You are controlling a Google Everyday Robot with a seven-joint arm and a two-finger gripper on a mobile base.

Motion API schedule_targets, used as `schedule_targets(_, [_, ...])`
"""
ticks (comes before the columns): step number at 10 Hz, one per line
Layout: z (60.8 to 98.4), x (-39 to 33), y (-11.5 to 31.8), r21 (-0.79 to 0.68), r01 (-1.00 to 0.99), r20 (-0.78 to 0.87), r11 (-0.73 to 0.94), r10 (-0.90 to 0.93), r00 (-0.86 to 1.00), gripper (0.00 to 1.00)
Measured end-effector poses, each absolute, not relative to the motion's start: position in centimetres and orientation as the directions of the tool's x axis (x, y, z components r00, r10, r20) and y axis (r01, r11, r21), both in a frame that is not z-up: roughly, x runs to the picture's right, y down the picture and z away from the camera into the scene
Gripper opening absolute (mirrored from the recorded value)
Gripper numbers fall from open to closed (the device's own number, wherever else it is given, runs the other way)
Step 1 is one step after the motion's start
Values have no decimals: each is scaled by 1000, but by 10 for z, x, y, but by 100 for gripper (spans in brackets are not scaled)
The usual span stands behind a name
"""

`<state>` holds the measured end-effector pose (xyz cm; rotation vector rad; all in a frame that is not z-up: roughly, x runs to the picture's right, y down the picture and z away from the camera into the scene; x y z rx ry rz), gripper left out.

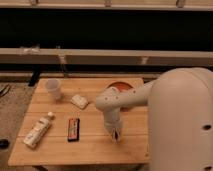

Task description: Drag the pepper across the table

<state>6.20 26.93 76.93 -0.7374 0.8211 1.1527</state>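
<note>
The light wooden table stands in the middle of the camera view. My gripper points down onto the tabletop right of centre, near the front edge. A small dark red bit of the pepper shows between the fingertips, touching the wood, and most of it is hidden by the fingers. The gripper is shut on it. My white arm reaches in from the right, and its large white body fills the right side of the view.
An orange bowl sits at the table's back, partly behind my arm. A white cup stands at the back left, with a small white packet beside it. A dark bar and a white bottle lie at the front left.
</note>
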Motion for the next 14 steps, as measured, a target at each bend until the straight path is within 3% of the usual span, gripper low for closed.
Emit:
schedule_targets(11, [734,105,301,-46,-988,-883,146,457,108,0])
schedule_targets(14, [727,113,304,-32,-993,-880,114,468,82,21])
